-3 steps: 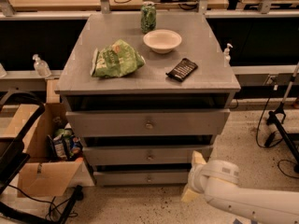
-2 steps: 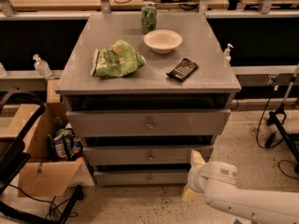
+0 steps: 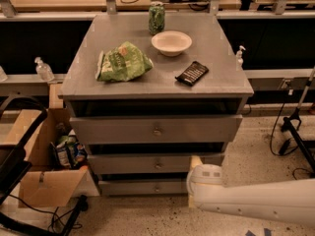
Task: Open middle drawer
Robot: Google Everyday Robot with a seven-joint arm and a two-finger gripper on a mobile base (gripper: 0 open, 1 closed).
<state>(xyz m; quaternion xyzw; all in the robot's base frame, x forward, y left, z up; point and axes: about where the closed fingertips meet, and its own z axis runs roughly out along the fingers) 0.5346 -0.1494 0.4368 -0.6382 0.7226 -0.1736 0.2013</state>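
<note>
Your gripper (image 3: 194, 181) is hovering low by the cabinet's (image 3: 157, 85) front right corner, beside the right end of the middle drawer (image 3: 133, 164); grip state: fully open. Up top, the white bowl (image 3: 171, 43) is sitting empty. The cardboard box (image 3: 44, 183) at left is holding packets (image 3: 68, 152).

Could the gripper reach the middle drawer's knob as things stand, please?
Probably yes: the gripper sits by the right end of the grey wooden middle drawer, nothing between it and its round metal knob.

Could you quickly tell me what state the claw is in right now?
Claw: fully open; it is low, by the right end of the middle drawer.
</note>
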